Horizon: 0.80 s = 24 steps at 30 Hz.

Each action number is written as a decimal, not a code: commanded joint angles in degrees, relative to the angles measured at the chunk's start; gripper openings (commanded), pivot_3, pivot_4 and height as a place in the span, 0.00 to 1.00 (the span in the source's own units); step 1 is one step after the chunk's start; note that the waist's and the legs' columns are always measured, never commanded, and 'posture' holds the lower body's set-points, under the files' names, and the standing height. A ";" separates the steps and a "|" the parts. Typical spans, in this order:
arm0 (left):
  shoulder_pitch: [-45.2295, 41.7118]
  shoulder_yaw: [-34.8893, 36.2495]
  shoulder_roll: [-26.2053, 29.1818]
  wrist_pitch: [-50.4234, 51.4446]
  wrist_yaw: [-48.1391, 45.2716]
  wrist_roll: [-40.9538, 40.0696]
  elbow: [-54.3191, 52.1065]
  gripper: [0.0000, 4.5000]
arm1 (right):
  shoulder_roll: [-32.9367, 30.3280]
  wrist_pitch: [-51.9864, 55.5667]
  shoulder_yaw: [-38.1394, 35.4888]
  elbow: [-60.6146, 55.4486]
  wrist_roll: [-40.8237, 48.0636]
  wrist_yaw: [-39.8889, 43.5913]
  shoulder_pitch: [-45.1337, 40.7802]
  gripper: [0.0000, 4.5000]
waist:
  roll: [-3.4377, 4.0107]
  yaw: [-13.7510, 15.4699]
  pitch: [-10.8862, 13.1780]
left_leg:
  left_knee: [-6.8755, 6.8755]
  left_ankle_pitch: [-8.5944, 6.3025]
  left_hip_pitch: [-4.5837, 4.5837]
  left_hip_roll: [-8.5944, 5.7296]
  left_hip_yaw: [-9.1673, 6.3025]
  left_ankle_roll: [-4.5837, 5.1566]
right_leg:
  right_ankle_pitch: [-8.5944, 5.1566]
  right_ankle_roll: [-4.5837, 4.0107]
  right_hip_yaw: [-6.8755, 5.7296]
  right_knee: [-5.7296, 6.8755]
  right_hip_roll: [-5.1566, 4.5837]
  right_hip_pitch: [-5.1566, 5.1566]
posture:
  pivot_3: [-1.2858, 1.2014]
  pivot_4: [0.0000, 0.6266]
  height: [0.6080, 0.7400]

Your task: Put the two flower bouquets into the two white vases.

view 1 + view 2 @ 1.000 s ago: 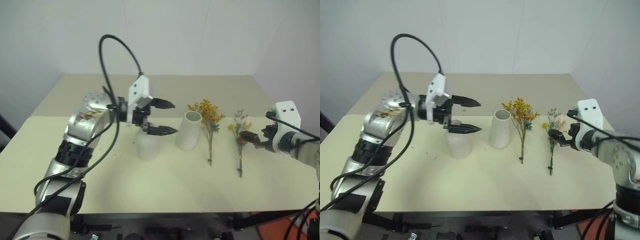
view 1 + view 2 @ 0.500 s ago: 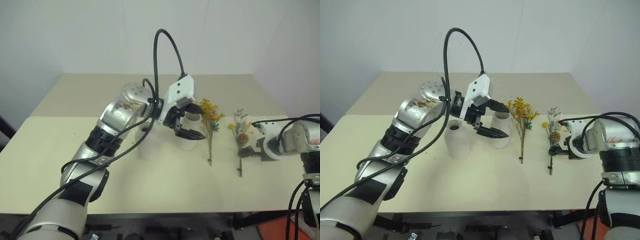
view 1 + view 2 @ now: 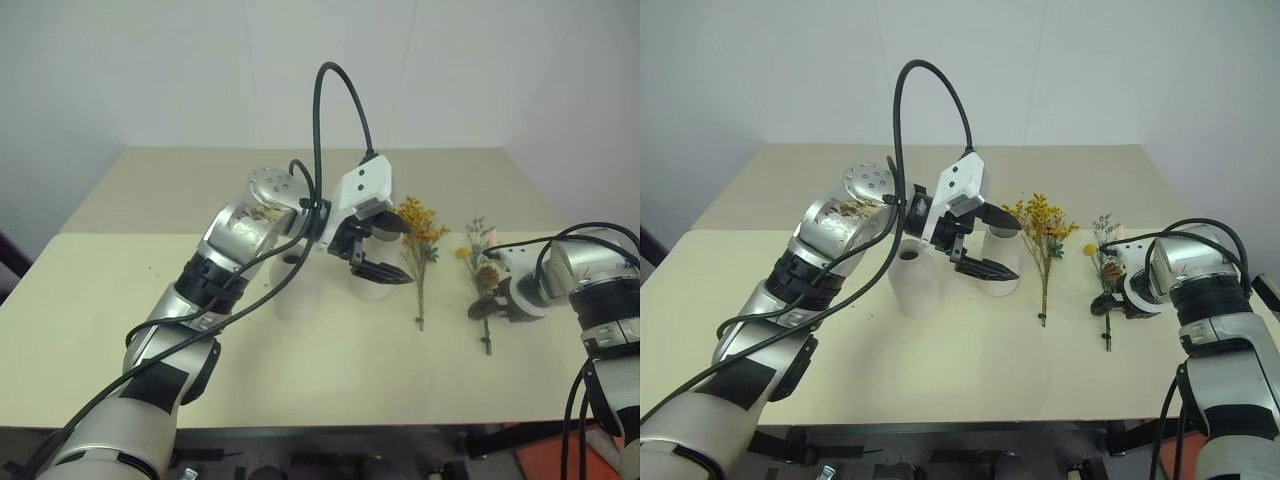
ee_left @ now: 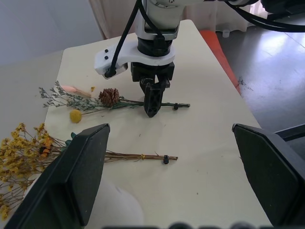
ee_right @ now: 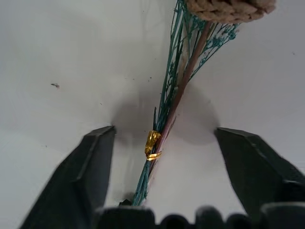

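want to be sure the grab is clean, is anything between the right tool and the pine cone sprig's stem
Nothing visible: the right tool straddles the mixed sprig, whose stems lie on the bare table between its open fingers.

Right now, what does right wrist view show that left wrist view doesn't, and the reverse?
Right wrist alone: a gold wire tie on the mixed sprig's stems, lying between the right gripper's open fingers, untouched. Left wrist alone: the yellow bouquet, a white vase's edge, and the left gripper's open fingers. Both: the sprig with its pine cone, the right gripper and the table.
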 commanded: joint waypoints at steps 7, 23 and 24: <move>-0.43 0.92 0.89 -3.11 -0.26 1.46 -0.34 1.00 | 0.93 -1.75 -2.34 0.98 -2.79 1.94 -0.55 0.05 | 0.01 -0.09 0.00 | 0.00 0.00 0.02 0.00 0.00 0.00 | 0.00 -0.01 0.01 0.01 0.01 0.01 | 0.52 0.24 1.00; 0.45 4.73 6.37 -5.67 -0.10 2.73 2.70 1.00 | 8.04 -13.65 -41.01 -20.29 -2.77 -17.59 2.93 0.02 | 0.11 0.08 0.02 | -0.04 0.00 -0.05 -0.01 -0.01 0.00 | 0.01 -0.01 0.02 0.09 -0.01 -0.10 | 0.52 0.24 1.00; 0.44 4.78 6.47 -5.67 0.00 2.88 2.87 1.00 | 9.30 -17.29 -41.40 -23.78 -2.61 -17.95 4.24 0.02 | 0.12 0.06 0.02 | -0.05 0.00 -0.05 0.00 -0.04 0.00 | 0.01 -0.01 0.00 0.08 0.00 -0.08 | 0.52 0.24 1.00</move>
